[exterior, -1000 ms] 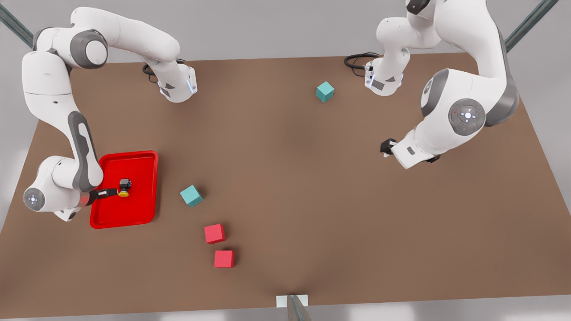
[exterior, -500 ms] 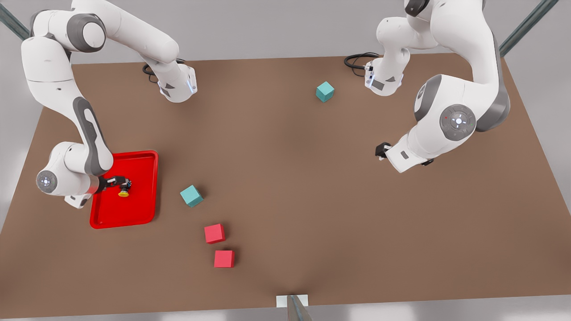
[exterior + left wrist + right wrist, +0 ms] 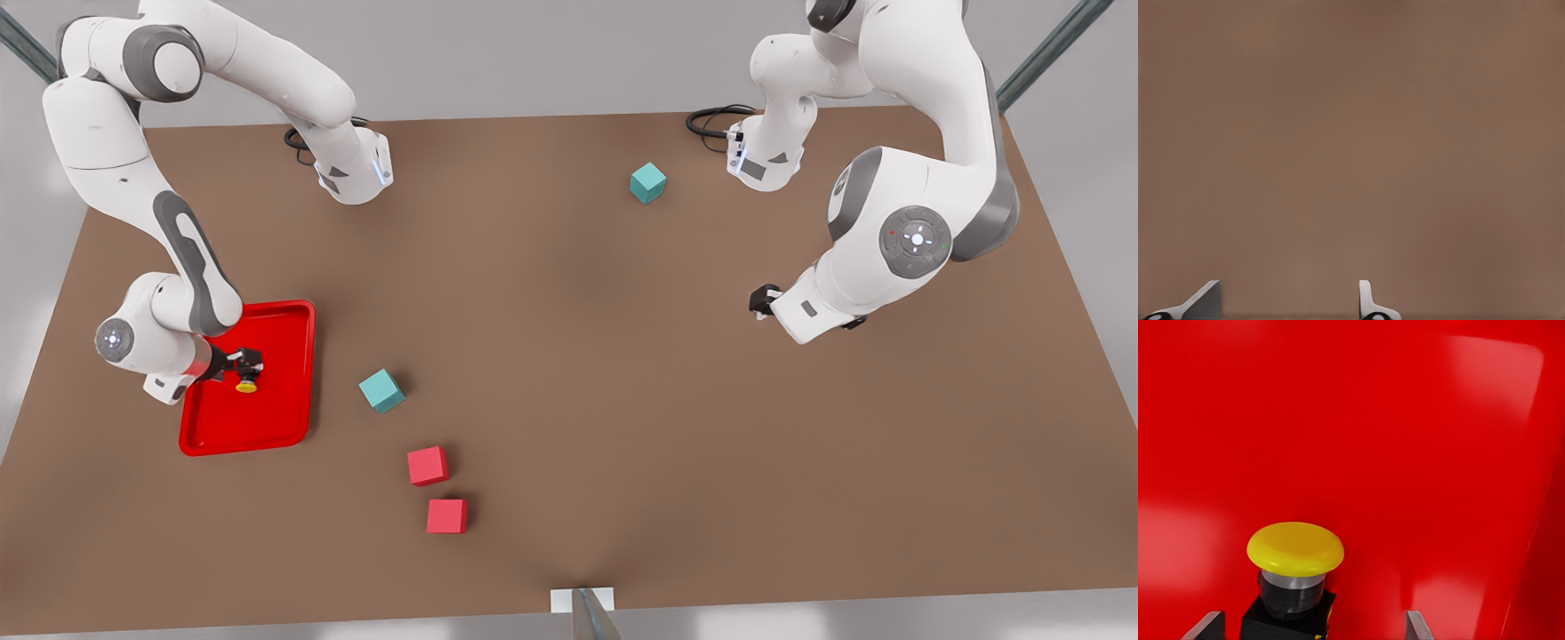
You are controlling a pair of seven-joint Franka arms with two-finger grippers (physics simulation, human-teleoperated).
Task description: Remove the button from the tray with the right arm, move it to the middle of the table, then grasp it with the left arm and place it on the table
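Note:
The button (image 3: 246, 383), a black body with a yellow cap, stands in the red tray (image 3: 286, 356) at the front view's left. My right gripper (image 3: 244, 363) hangs just over it. In the right wrist view the button (image 3: 1295, 550) sits between the two fingertips of the right gripper (image 3: 1311, 627), which stand wide apart and clear of its body, so this gripper is open. The tray's floor (image 3: 1405, 420) lies behind it. My left gripper (image 3: 758, 301) waits open above the table (image 3: 569, 356) at the front view's right, and the left gripper (image 3: 1288, 303) faces bare tabletop (image 3: 1351, 133).
A teal cube (image 3: 381, 390) lies just right of the tray. Two red cubes (image 3: 428, 465) (image 3: 446, 516) sit nearer the front edge. Another teal cube (image 3: 648, 182) rests at the back, between the two arm bases.
The right arm's wrist has swung up and inward, bringing its gripper from beside the button to over it. The left arm shifted slightly toward the middle, then held still. The button has not moved.

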